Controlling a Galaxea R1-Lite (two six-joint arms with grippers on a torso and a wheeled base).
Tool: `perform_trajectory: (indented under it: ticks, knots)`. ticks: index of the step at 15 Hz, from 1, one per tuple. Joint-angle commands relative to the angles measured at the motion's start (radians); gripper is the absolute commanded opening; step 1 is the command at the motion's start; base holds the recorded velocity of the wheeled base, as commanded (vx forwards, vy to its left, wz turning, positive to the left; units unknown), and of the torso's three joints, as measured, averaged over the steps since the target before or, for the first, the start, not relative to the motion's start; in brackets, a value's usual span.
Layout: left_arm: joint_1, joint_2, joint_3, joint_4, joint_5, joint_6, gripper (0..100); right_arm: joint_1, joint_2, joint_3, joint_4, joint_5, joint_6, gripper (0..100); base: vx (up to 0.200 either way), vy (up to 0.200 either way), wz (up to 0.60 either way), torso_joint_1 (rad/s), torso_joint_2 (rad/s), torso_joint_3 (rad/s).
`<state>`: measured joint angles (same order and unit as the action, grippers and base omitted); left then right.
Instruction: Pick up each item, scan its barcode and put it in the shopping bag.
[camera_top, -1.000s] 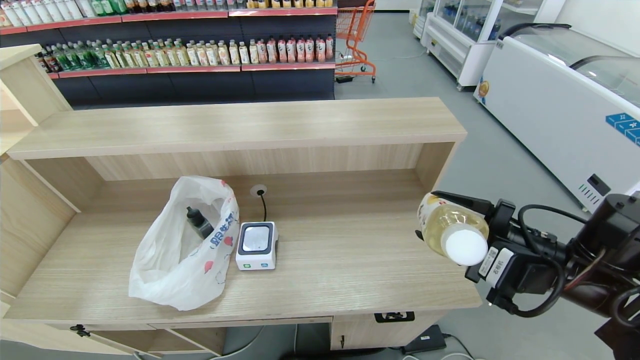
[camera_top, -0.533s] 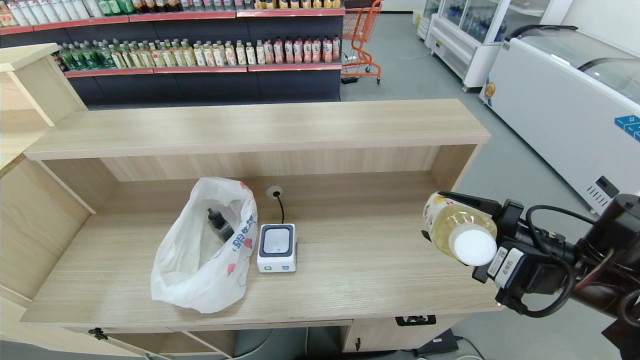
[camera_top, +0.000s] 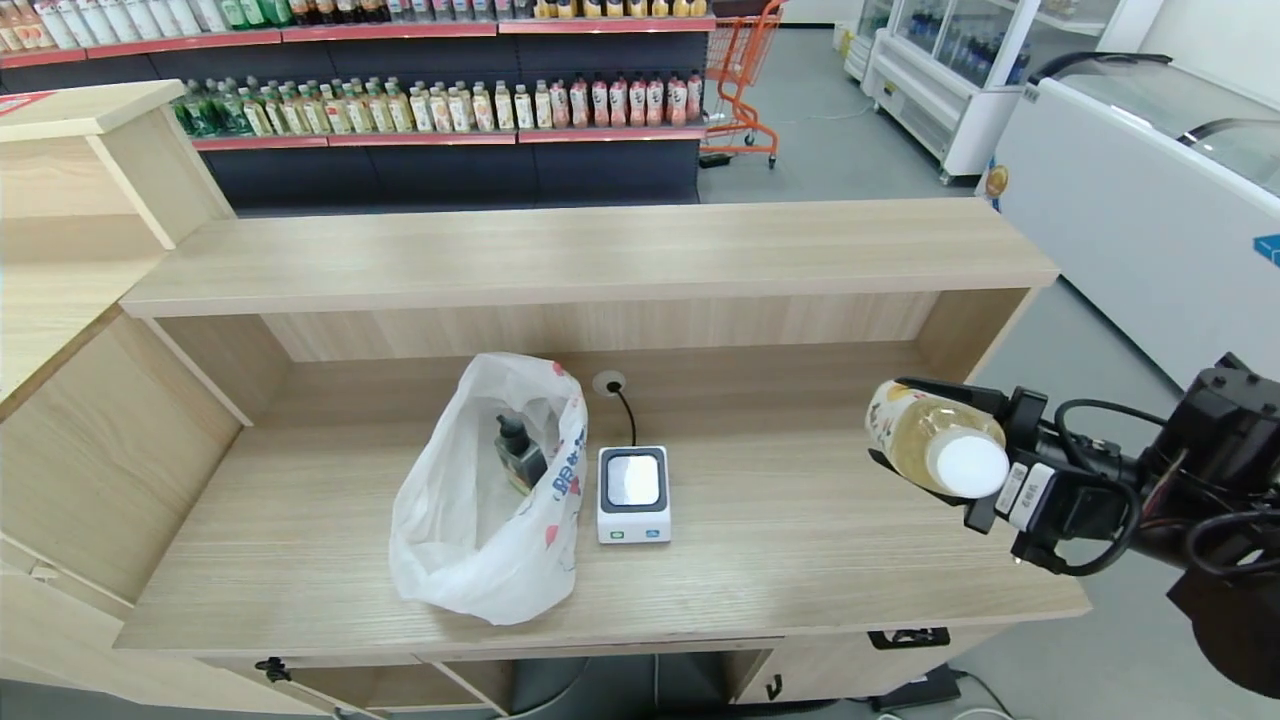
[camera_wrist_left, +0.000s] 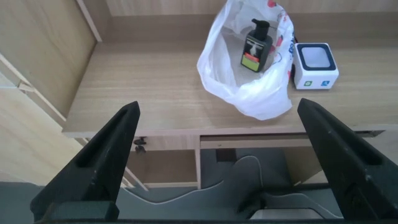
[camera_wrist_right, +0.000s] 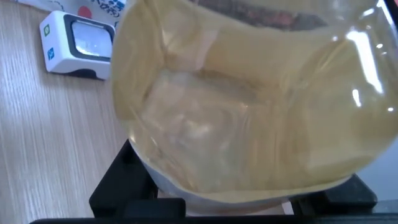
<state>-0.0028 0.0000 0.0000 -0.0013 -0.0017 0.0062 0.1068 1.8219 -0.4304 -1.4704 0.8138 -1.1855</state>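
Well left of the right claw (camera_top: 890, 422), the shopping bag (camera_top: 480, 530) lies open, the scanner (camera_top: 633, 493) just beside it and nearer the claw. The claw grips a yellow drink bottle (camera_top: 930, 442) sideways; I'd turn its barcode down toward the scanner window. The left claw (camera_wrist_left: 219, 107) gapes open. Wooden counter (camera_top: 800, 545) below; drink shelves (camera_top: 450, 105), freezers (camera_top: 1130, 200) beyond.

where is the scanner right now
In the head view, the scanner sits near the middle of the counter, just right of the shopping bag and well left of the held bottle.

The bottle (camera_top: 925, 445) in the black right gripper (camera_top: 889, 421) is pale yellow, white-capped. Ahead, the white bag (camera_top: 470, 545) bears red-and-blue print.
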Motion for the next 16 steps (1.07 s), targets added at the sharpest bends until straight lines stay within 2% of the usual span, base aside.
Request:
perform_trajectory:
  ticks: [1, 4, 9, 16]
  knots:
    - [0.000, 0.002, 0.000, 0.000, 0.000, 0.000, 100, 0.002, 0.108, -0.082, 0.001, 0.027, 0.000, 0, 0.000, 0.200, 0.00, -0.002, 0.00, 0.007]
    - [0.000, 0.002, 0.000, 0.000, 0.000, 0.000, 100, 0.031, 0.175, -0.149, 0.007, 0.050, 0.000, 0, 0.000, 0.200, 0.00, -0.001, 0.00, 0.002]
    - [0.000, 0.002, 0.000, 0.000, 0.000, -0.003, 100, 0.097, 0.269, -0.186, 0.001, 0.054, 0.001, 0, 0.000, 0.000, 0.00, 0.000, 0.00, 0.000]
    - [0.000, 0.002, 0.000, 0.000, 0.000, -0.002, 100, 0.151, 0.425, -0.330, 0.007, 0.057, 0.003, 0, 0.000, 0.000, 0.00, 0.000, 0.00, 0.000]
